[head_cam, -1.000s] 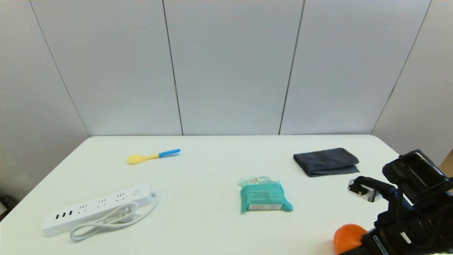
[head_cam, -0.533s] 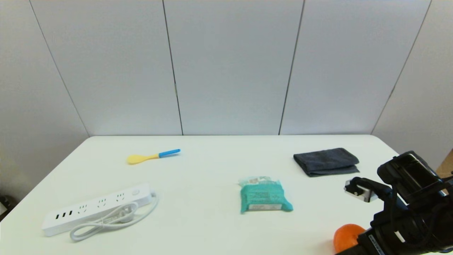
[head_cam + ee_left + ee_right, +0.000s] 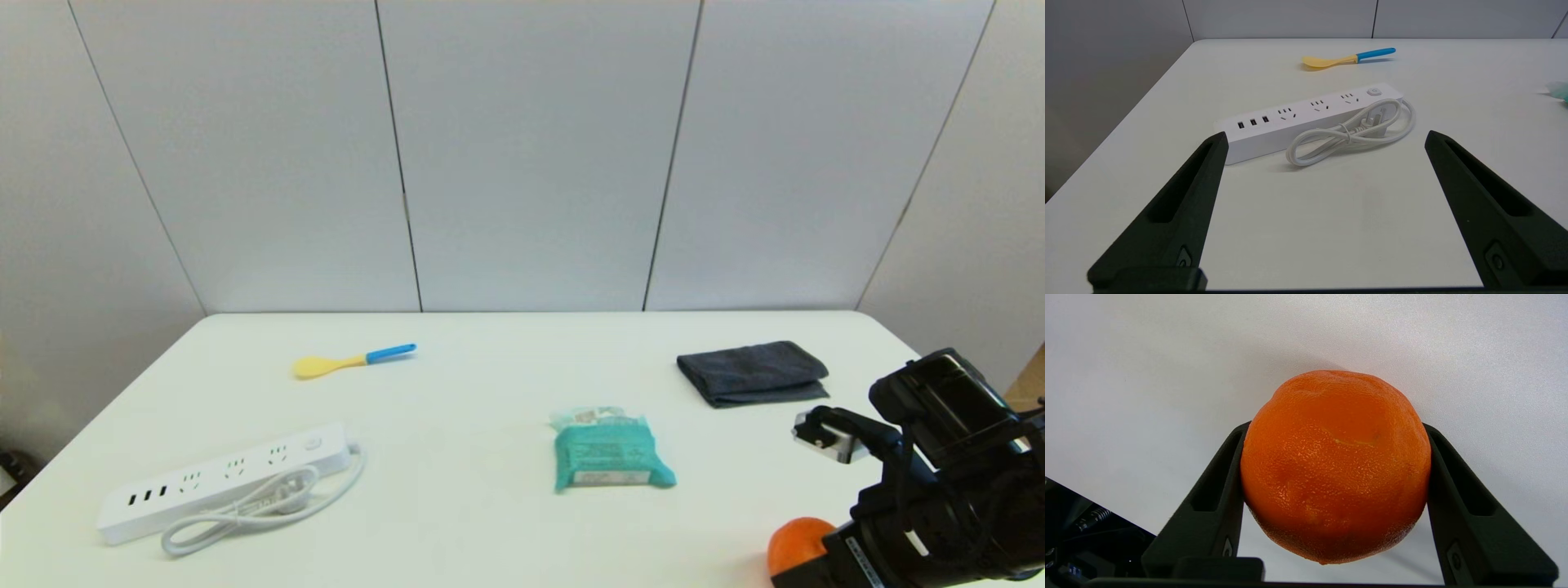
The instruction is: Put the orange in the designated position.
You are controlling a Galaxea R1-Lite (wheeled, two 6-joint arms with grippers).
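The orange (image 3: 1335, 465) fills the right wrist view, and my right gripper (image 3: 1336, 428) is shut on it, one black finger (image 3: 1216, 498) pressed against each side. In the head view the orange (image 3: 793, 545) peeks out at the table's front right, half hidden behind my right arm (image 3: 939, 490). The white tabletop (image 3: 1147, 375) around the fruit is bare and carries no mark for the designated position. My left gripper (image 3: 1326, 136) stands open over the front left of the table, holding nothing.
A teal packet (image 3: 608, 451) lies mid-table, a folded dark grey cloth (image 3: 753, 372) at the back right. A white power strip (image 3: 220, 478) with its coiled cable lies front left, and a yellow spoon with a blue handle (image 3: 351, 360) behind it.
My right gripper, open before, has closed in on the orange. Everything else on the table is unchanged.
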